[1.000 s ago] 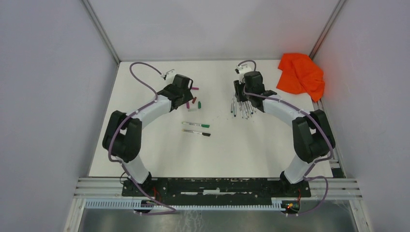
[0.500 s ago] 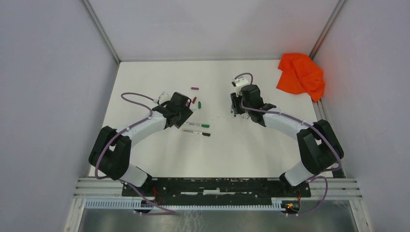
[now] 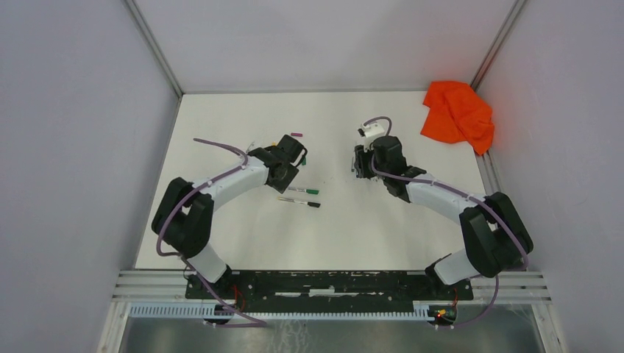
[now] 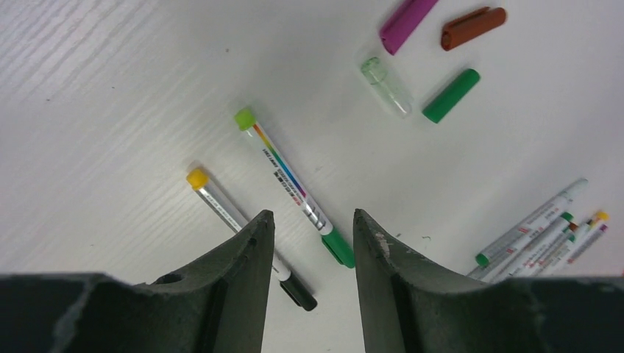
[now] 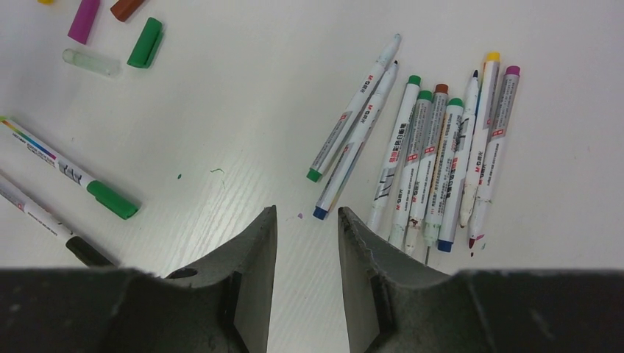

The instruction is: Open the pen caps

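White surface [image 3: 346, 228] carries one orange cloth [image 3: 458, 114] at its far right corner, nine bare pens [image 5: 434, 162] bunched by the right gripper [image 5: 306, 213], and two capped pens [image 4: 287, 176], green and black, under the left gripper [image 4: 313, 217]. Four loose caps [image 4: 450, 95] (magenta, brown, clear, green) lie just beyond those two. Both grippers' jaws stand apart, holding nothing.

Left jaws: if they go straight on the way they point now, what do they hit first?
Probably the green-capped pen, lying across the gap between the open jaws, cap end nearest. The black-capped pen beside it is close too. Height above the table is unclear.
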Available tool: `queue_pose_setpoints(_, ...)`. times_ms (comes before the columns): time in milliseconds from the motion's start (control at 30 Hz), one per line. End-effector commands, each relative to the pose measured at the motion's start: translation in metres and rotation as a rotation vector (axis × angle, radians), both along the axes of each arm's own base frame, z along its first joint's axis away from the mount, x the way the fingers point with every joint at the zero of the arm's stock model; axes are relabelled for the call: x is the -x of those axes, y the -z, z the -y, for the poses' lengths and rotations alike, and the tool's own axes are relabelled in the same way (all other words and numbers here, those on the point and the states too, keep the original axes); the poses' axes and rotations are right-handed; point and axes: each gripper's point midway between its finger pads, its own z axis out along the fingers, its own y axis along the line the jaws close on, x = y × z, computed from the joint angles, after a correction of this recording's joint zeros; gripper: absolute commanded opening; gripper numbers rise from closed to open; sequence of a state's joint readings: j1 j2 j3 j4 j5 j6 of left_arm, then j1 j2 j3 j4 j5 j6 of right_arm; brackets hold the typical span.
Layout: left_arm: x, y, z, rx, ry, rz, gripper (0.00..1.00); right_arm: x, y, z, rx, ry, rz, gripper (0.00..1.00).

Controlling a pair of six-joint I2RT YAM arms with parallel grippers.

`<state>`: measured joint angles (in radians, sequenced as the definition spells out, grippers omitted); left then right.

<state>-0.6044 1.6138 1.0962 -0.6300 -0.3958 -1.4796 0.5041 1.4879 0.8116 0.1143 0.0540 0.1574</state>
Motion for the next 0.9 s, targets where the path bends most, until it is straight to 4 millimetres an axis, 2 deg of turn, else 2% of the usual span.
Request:
queue_pose_setpoints(0,0.003,0.004,-0.015,-0.076,-0.119,-0.069,0.49,-0.002,-0.025,-0.008,-0.068,-0.01,0.072,0.41)
queue_pose_setpoints(267,-0.001,0.014,-0.009,-0.073,-0.133,-0.11,0.5,0.002,-0.031,-0.008,-0.082,-0.015,0.091,0.41)
queue_pose_setpoints(600,-0.003,0.031,-0.007,-0.045,-0.157,-0.155,0.5,0.007,-0.028,-0.006,-0.091,-0.014,0.09,0.41)
queue_pose_setpoints(867,-0.004,0.042,-0.012,-0.045,-0.179,-0.178,0.48,0.01,-0.027,-0.004,-0.093,-0.008,0.092,0.41)
